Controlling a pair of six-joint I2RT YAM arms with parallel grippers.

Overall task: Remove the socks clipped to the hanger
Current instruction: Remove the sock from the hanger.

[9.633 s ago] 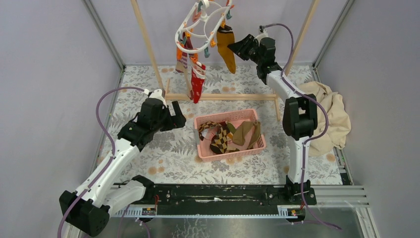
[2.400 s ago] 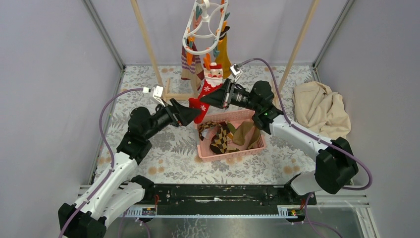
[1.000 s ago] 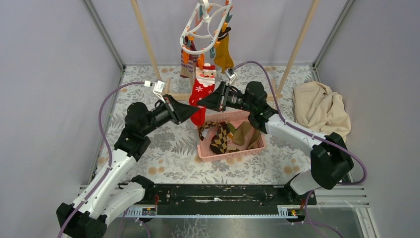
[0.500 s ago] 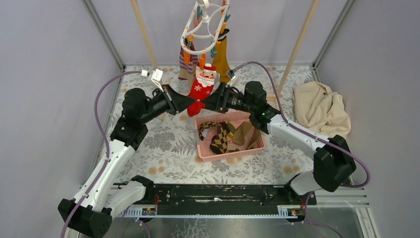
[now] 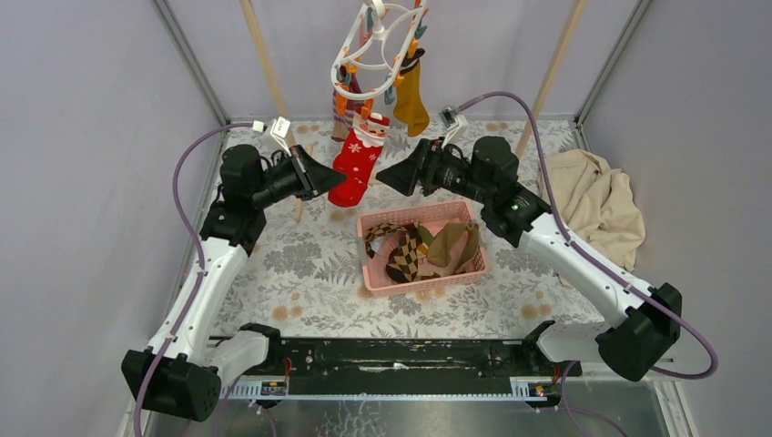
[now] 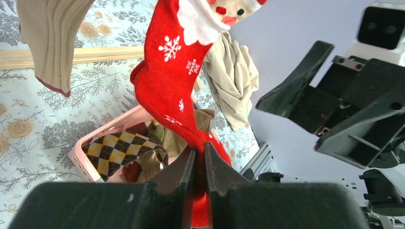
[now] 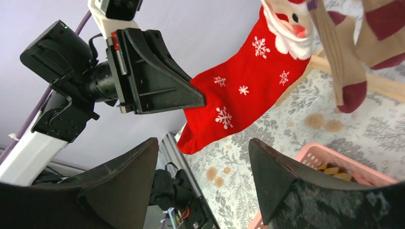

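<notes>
From above, the hanger hangs from the wooden rack over the far edge of the bench, with a mustard sock and a striped sock dangling from its clips. The red Santa sock slants down to the left from the hanger's lower clips; I cannot tell whether a clip holds its cuff. My left end effector meets that sock's toe, and my right end effector points at it from the other side, just apart from the fabric. A pink basket sits mid-bench with an argyle sock and a brown sock inside, and a beige cloth is heaped at the right edge. In my left wrist view, my left end effector is nearly closed, its two fingers pinching the red toe between them while the Santa sock stretches up and away; the basket lies below it. In my right wrist view, my right end effector stands spread wide and holds nothing, its fingers framing the Santa sock without touching it. The tip of my left end effector is clamped on the sock near the toe.
</notes>
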